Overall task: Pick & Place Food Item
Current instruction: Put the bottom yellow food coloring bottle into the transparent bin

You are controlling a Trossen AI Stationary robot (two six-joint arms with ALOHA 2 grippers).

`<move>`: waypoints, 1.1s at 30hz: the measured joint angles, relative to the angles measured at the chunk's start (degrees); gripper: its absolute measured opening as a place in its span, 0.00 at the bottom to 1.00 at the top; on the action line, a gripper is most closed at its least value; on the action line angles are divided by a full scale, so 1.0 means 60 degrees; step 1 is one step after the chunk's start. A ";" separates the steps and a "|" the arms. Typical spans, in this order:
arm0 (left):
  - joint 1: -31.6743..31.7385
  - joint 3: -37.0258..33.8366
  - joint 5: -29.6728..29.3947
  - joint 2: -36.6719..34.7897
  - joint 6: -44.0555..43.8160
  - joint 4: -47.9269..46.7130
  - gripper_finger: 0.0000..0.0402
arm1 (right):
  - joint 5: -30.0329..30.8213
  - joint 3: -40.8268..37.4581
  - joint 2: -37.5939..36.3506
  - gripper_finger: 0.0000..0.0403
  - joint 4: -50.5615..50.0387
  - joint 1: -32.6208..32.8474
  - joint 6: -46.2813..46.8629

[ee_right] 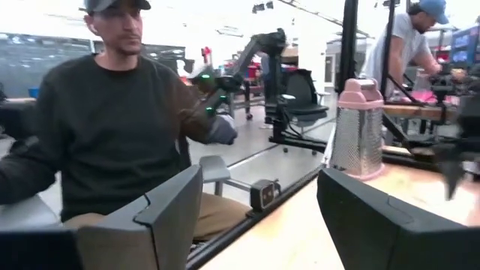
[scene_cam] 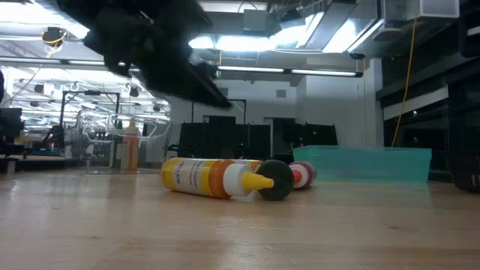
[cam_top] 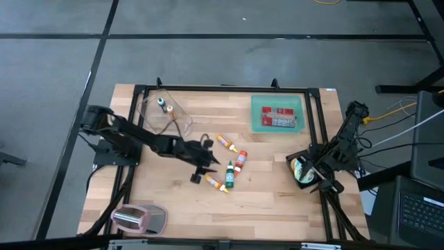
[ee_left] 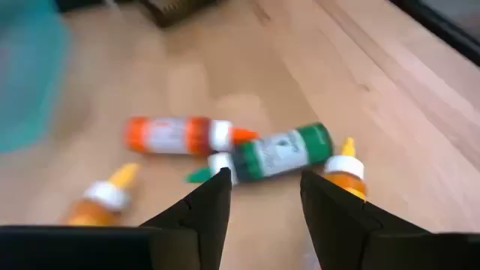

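Note:
Several small sauce bottles lie on their sides mid-table: a green one [cam_top: 229, 173] [ee_left: 283, 151], a red-orange one [cam_top: 241, 159] [ee_left: 176, 136], and yellow ones [cam_top: 216, 183] [ee_left: 344, 171] [scene_cam: 206, 178]. My left gripper [cam_top: 205, 171] [ee_left: 264, 180] hangs open well above the table, left of the green bottle, its fingers pointing at that bottle without touching it. My right gripper [cam_top: 317, 182] [ee_right: 261, 177] is open and holds nothing, drawn back at the table's right edge.
A teal tray [cam_top: 277, 104] with a red packet stands at the back right. A clear container [cam_top: 163, 111] holding a bottle is at the back left, a pink grater [cam_top: 139, 219] at the near left. A person [ee_right: 112, 112] sits at the near side of the table.

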 joint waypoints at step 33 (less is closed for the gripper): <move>-0.1192 0.5923 0.0670 0.4560 0.1568 -0.5926 0.39 | -0.0003 0.0000 0.0000 0.64 -0.0110 -0.0004 0.0071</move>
